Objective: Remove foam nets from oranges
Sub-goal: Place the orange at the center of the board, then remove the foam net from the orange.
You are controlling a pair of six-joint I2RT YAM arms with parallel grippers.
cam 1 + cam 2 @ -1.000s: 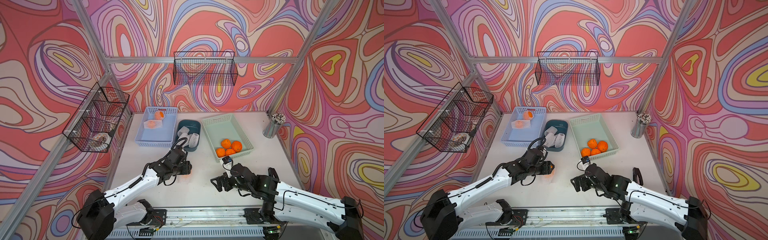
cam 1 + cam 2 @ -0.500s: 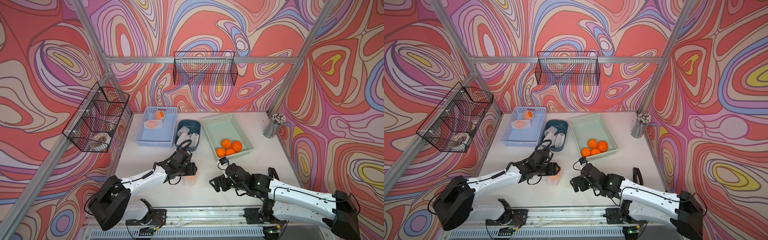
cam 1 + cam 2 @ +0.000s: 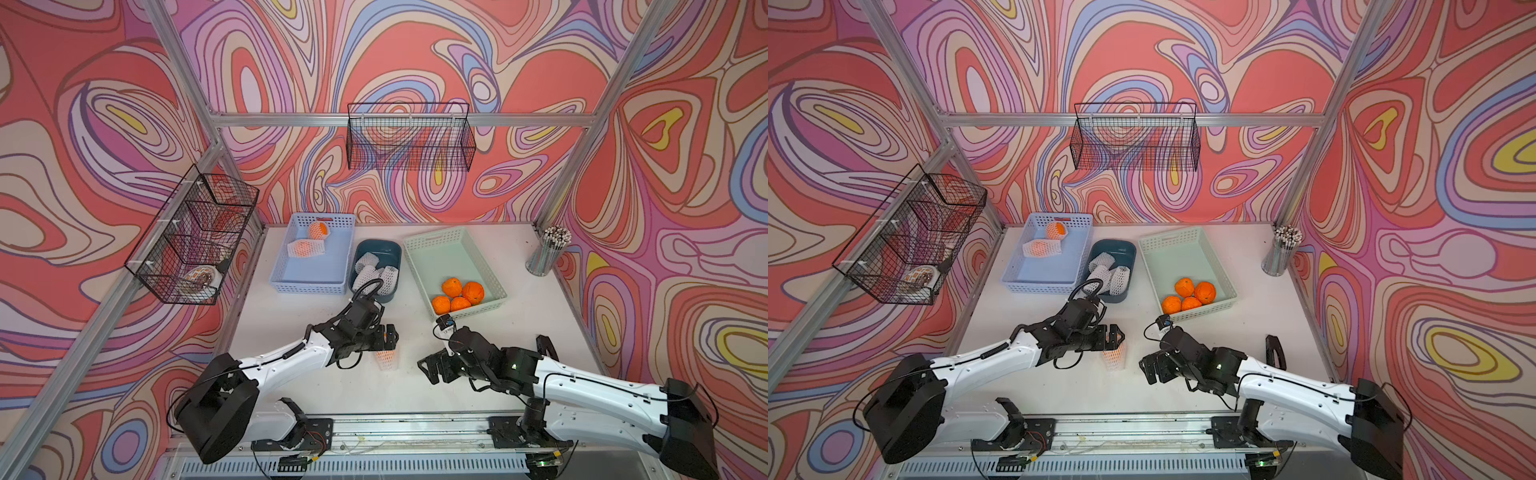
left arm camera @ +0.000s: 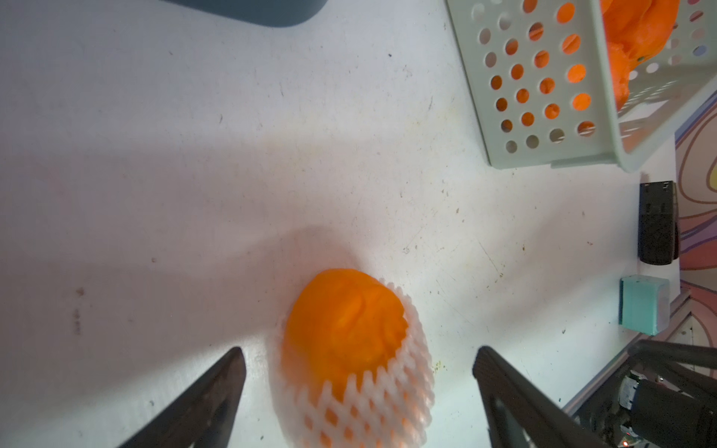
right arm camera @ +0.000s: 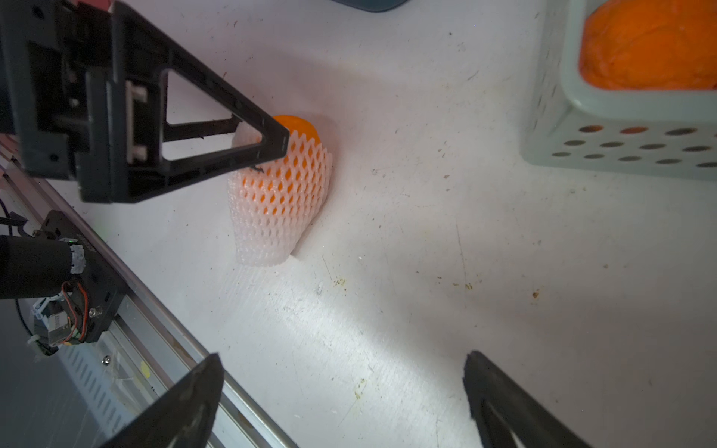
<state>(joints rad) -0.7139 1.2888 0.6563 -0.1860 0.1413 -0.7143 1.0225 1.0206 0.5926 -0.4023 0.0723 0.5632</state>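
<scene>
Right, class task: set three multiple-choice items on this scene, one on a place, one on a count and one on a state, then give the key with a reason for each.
1. Where is the netted orange by the left jaws?
A. in the dark tub
B. on the table
C. in a wire basket

2. How many bare oranges lie in the green basket?
A. two
B. four
C. six

3. The left jaws are:
A. shut on the fruit
B. out of view
C. open, one on each side of the fruit

Key:
1 B, it lies on the white tabletop, outside every container.
2 B, four show in both top views.
3 C, the left wrist view shows them wide apart, with a gap to the fruit on each side.
</scene>
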